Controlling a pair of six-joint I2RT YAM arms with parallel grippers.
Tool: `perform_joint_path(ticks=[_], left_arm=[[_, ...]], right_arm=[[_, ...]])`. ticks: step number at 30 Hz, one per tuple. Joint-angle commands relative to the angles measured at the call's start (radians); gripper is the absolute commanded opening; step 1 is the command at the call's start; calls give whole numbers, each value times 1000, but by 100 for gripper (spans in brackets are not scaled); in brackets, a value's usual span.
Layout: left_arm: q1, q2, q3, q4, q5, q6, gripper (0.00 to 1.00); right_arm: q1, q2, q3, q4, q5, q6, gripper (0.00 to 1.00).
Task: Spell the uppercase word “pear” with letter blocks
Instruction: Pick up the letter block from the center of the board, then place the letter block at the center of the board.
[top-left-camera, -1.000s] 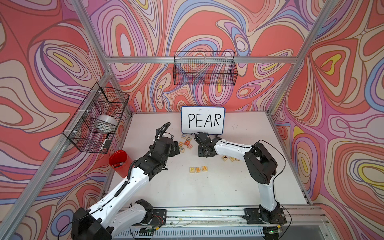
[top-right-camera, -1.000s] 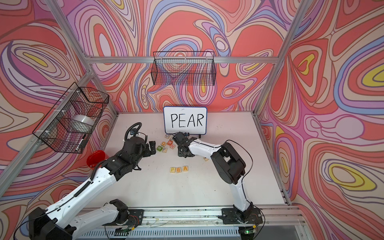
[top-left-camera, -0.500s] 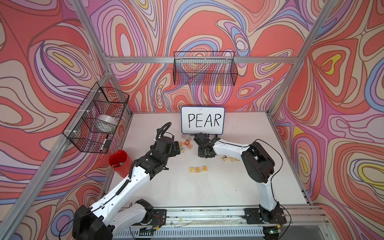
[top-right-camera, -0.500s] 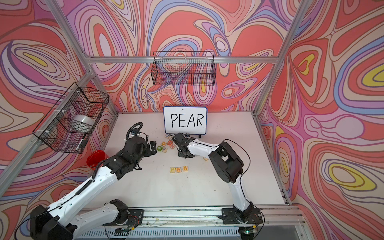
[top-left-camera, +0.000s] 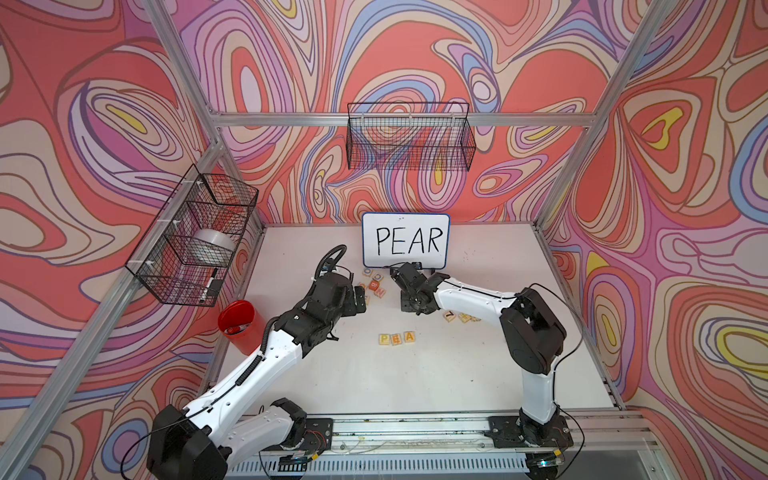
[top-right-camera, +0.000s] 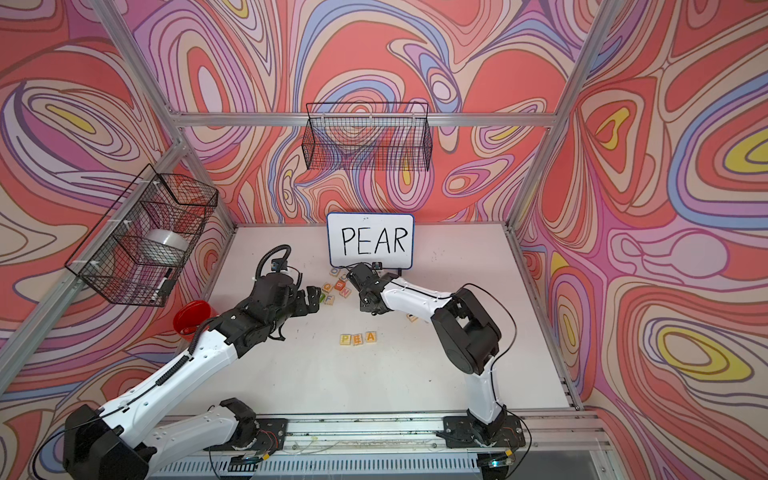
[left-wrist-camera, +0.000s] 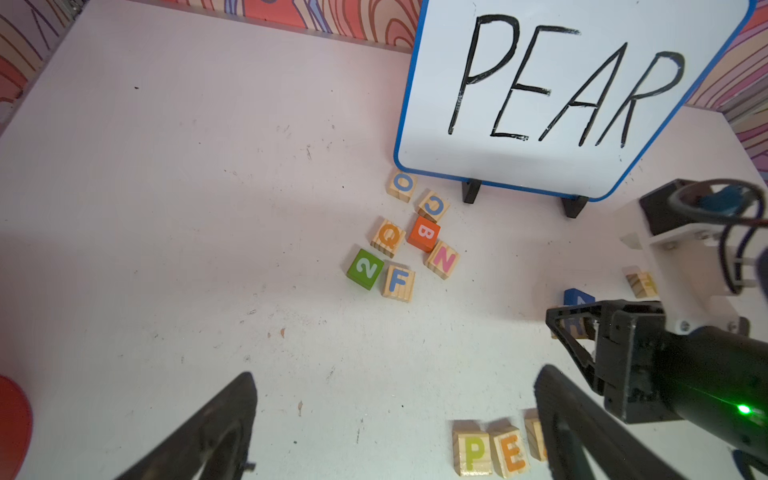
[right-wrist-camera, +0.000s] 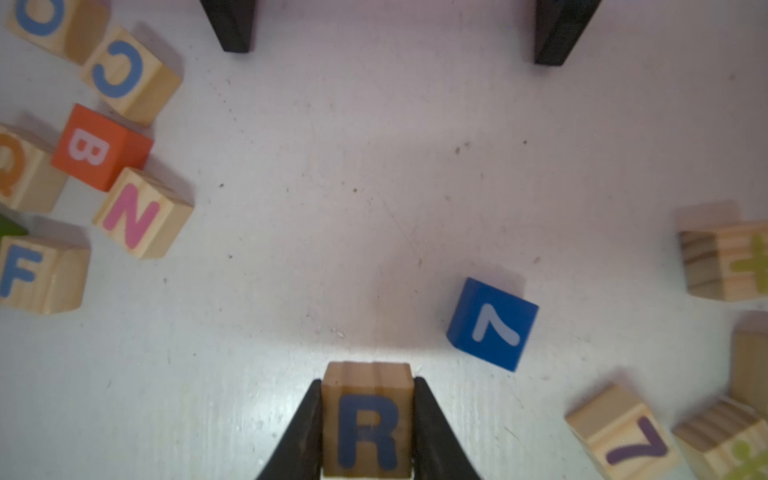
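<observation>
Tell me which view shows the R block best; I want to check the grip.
The right wrist view: the R block sits close up, letter readable, clamped by the right gripper. The left wrist view shows it small, partly behind that gripper. In both top views the gripper hides it.

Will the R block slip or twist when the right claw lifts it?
Probably not: the R block looks like a rigid wooden cube, and the right claw pinches two flat opposite faces squarely. Likely light, being small bare wood. Unlikely to roll if released.
</observation>
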Motion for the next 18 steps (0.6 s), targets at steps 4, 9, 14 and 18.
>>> perform_joint_path(ticks=[4,9,14,18], left_arm=[[6,-8,3,-54,111,-21,100],[5,-16,-20,-49,164,-27,100],[5,-11,-33,-56,195,-45,100],[6,-21,-43,-62,194,-50,100]], right_arm=[[21,-111,-142,-37,-45,-112,29],[58,-150,-226,-42,-55,-108,29],[78,-151,-279,18,-81,-87,29],[87,-138,-283,51,-93,-85,29]])
